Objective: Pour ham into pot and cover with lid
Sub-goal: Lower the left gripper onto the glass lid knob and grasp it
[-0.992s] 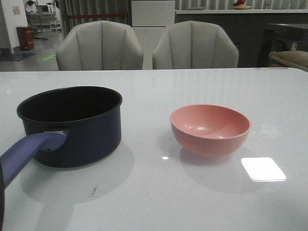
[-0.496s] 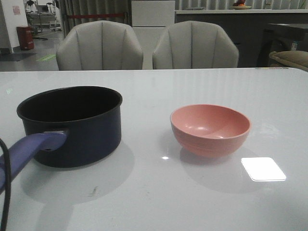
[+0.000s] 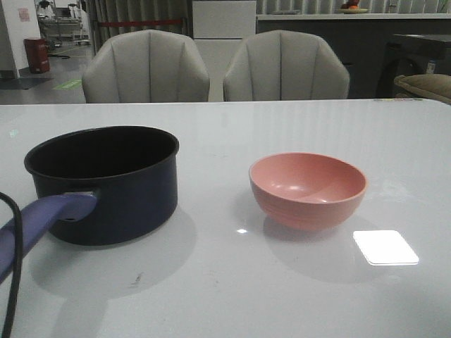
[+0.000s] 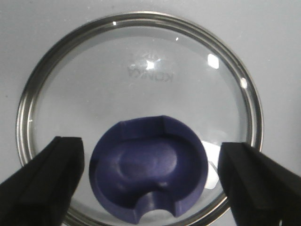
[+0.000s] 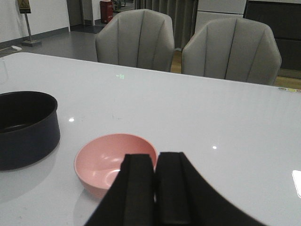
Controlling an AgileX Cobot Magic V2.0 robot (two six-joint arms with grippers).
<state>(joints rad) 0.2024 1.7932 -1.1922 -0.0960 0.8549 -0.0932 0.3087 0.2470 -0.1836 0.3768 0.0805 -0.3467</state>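
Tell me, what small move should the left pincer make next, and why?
Probably close on the knob. The left pincer is open with a finger on each side of it, above the lid. The pot stands uncovered, and the pink bowl looks empty.

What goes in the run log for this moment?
left gripper: open, straddling lid knob | right gripper: shut | bowl: empty | pot: uncovered

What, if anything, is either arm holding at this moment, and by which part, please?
Nothing is held. The left gripper is open, its jaws on either side of the lid's knob without touching it. The right gripper is shut and empty.
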